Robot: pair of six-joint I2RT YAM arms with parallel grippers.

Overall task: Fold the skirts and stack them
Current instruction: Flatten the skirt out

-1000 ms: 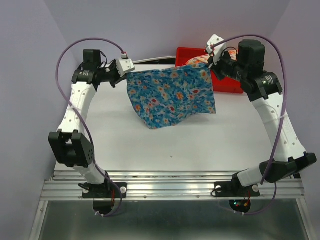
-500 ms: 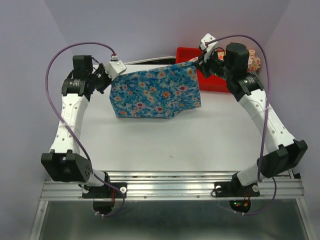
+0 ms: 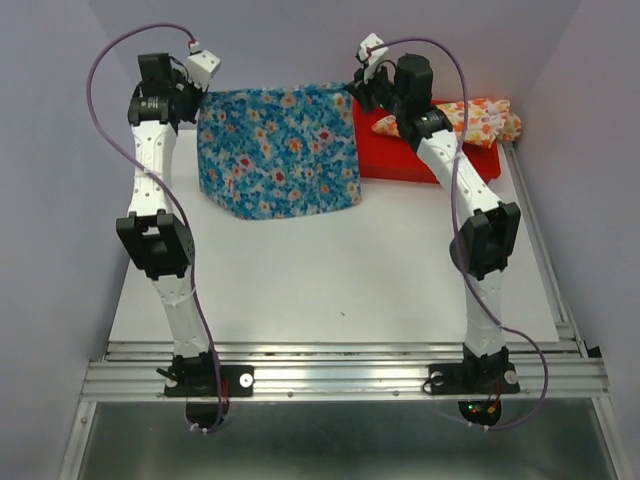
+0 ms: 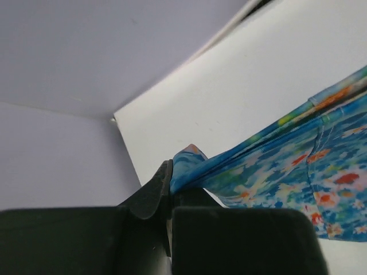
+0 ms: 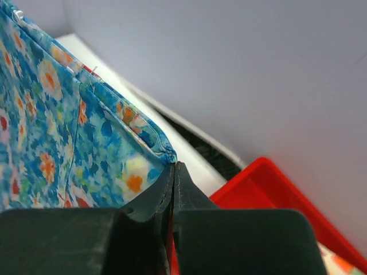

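The blue cloth skirt with multicoloured flowers (image 3: 278, 150) hangs spread out as a wide panel between the two claws. The left claw (image 4: 170, 175) is clamped on one upper corner, with the fabric bunched into a small peak between its dark fingers. The right claw (image 5: 174, 167) is pressed tight on the opposite upper corner and pinches the hemmed edge right at its tip. From these two grips the skirt's top edge runs nearly straight, and the cloth drops below it toward the white desk (image 3: 330, 270). Whether the lower hem touches the desk cannot be told.

In the overhead view the skirt is at about 11 o'clock on the desk, close to the pale purple back wall (image 3: 300, 30), and both arms reach far out toward that wall. Just beside the skirt's right edge, at about 1 o'clock, is the red plastic tray (image 3: 420, 165). The cream-yellow cloth skirt with orange and red flowers (image 3: 482, 118) lies bundled along the tray's far side, apart from both claws.
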